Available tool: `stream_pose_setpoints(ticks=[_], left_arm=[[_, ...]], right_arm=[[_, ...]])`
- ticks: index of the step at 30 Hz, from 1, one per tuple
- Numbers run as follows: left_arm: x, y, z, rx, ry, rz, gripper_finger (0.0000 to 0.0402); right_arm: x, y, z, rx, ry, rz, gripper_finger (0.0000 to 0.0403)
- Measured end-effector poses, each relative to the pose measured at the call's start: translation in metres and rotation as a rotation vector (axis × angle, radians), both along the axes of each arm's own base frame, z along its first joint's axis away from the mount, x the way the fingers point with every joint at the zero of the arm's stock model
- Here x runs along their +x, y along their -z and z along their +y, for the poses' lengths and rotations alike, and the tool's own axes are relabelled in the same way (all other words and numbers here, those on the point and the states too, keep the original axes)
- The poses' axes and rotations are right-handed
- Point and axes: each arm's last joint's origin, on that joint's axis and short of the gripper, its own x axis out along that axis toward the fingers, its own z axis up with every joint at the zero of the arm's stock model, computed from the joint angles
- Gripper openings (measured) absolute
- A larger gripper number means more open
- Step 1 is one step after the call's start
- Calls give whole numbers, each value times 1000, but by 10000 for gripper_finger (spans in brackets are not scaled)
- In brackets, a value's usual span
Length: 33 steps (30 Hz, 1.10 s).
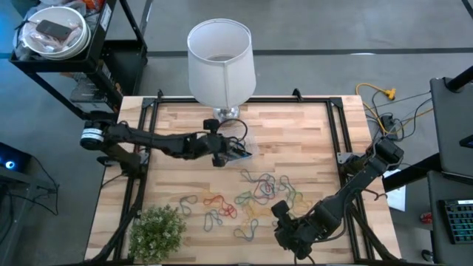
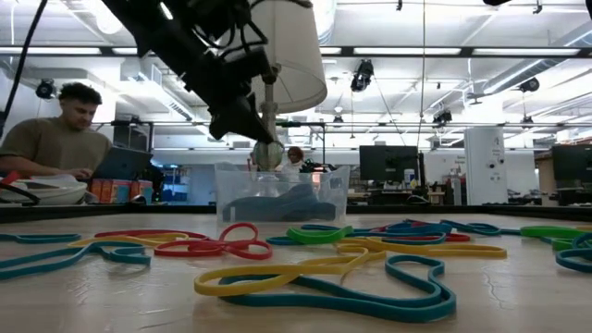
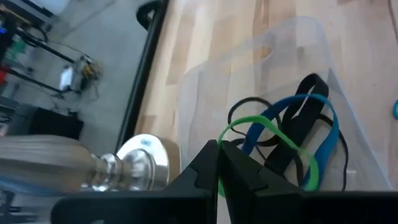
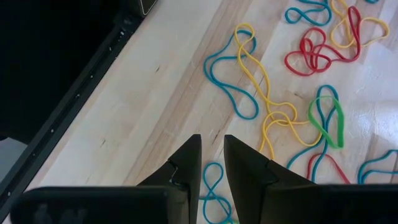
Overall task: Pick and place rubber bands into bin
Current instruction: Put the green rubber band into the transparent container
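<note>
Your left gripper point(image 3: 219, 163) pinches a green rubber band point(image 3: 273, 146) over the clear bin point(image 1: 240, 151), just at six o'clock of the lamp point(image 1: 220, 63). Your right gripper point(image 4: 211, 163), jaws narrowly parted and empty, hovers at five o'clock above the scattered rubber bands point(image 1: 247, 198).

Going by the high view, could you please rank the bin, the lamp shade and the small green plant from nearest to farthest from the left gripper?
1. The bin, directly under the left gripper.
2. The lamp shade, just beyond, at the table's far edge.
3. The green plant, at the near left corner.

lamp shade point(image 1: 220, 63) beside bin point(image 1: 242, 148), plant point(image 1: 157, 232) front-left
</note>
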Motion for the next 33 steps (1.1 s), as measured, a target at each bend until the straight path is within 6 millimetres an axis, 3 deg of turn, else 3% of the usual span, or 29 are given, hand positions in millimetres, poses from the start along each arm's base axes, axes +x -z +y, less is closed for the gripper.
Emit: stream_pose_setpoints(ticks=[11,19,23,28,33], left_arm=[[-2,3,9,-51,-41,-8,4],[-2,3,9,-51,-41,-7,81],[-2,4,7,-66,-48,-7,114],[-5,1,-6,-102,-34,-19,129],[-9,-3,-34,-124,44,-15,130]], right_arm=[[-1,2,-1,-4,0,5,63],[-2,8,-2,-12,2,8,64],[-4,18,-7,-42,94,-7,61],[-8,34,-19,-117,208,-26,59],[-7,48,-41,-190,337,-19,58]])
